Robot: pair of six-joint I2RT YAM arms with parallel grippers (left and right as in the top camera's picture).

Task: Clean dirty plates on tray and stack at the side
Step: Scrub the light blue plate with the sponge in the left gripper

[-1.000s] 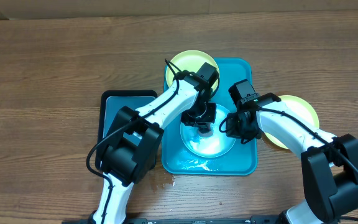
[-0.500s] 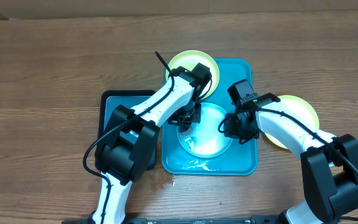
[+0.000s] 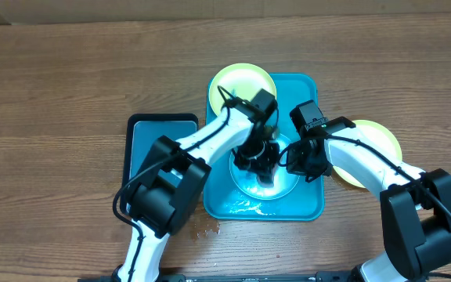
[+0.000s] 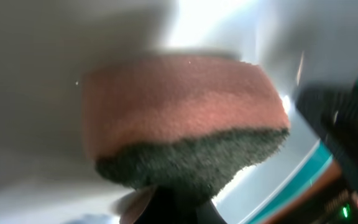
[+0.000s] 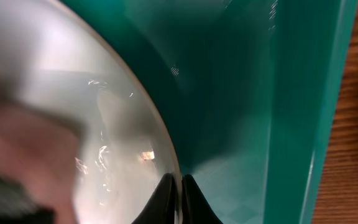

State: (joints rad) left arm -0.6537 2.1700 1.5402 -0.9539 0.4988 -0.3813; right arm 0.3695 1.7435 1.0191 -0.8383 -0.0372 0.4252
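Observation:
The light blue plate (image 3: 266, 182) lies in the teal tray (image 3: 308, 207). My left gripper (image 3: 259, 159) is shut on a pink and dark green sponge (image 4: 185, 118) and presses it on this plate's pale centre (image 4: 36, 74). My right gripper (image 3: 297, 160) is shut on the plate's right rim (image 5: 166, 155), its fingertips (image 5: 178, 186) pinching the edge over the tray floor (image 5: 241, 93). One yellow-green plate (image 3: 241, 82) sits at the tray's far left corner. Another yellow-green plate (image 3: 378, 149) lies on the table right of the tray.
A smaller black tray with a grey-blue inside (image 3: 151, 145) lies left of the teal tray. Water pools on the teal tray's front (image 3: 249, 207), and a wet patch marks the wooden table (image 3: 208, 227) in front of it.
My left gripper has moved the sponge back and forth over the light blue plate, to the left and then right again toward its centre. My right gripper has kept its hold on the rim.

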